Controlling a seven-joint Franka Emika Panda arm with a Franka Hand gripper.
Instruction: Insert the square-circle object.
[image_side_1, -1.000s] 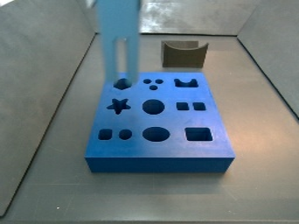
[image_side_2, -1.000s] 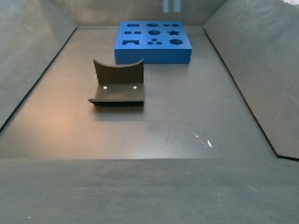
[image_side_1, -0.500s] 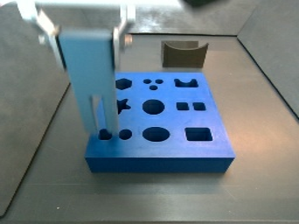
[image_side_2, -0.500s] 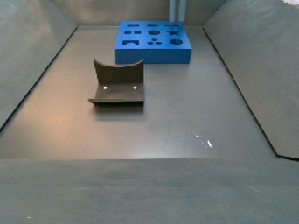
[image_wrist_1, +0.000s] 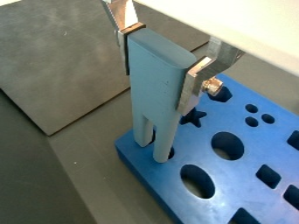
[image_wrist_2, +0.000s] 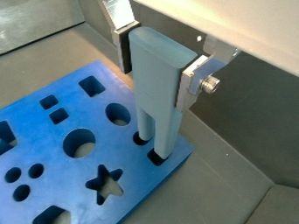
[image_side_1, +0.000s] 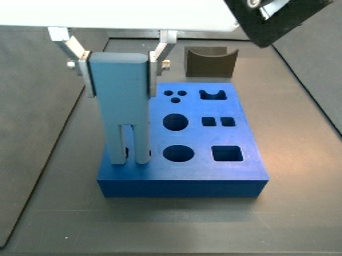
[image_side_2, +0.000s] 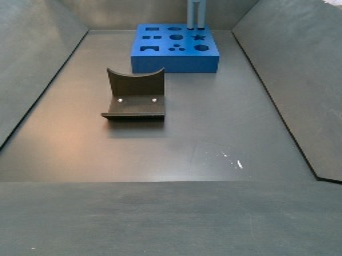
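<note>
The square-circle object (image_side_1: 120, 95) is a tall light-blue piece, held upright over the blue board (image_side_1: 201, 150). My gripper (image_side_1: 118, 62) is shut on its flat upper body, one silver finger (image_side_1: 70, 50) on each side. Its two prongs (image_side_1: 128, 148) reach down to just above the two small holes at one end of the board's outer row of holes. Both wrist views show the grip (image_wrist_1: 162, 57) (image_wrist_2: 158, 66) and the prong tips just above the holes (image_wrist_1: 155, 149) (image_wrist_2: 149, 147). In a side view the piece (image_side_2: 197, 12) stands at the far board (image_side_2: 174, 48).
The dark grey-brown block with a curved notch (image_side_1: 210, 60) stands behind the board; it also shows in a side view (image_side_2: 134, 95) on the open grey floor. Grey walls enclose the floor. The board has several other shaped holes (image_side_1: 177, 122).
My gripper has carried the piece along the board's edge to the end holes and lowered it. The prongs now are just above the holes.
</note>
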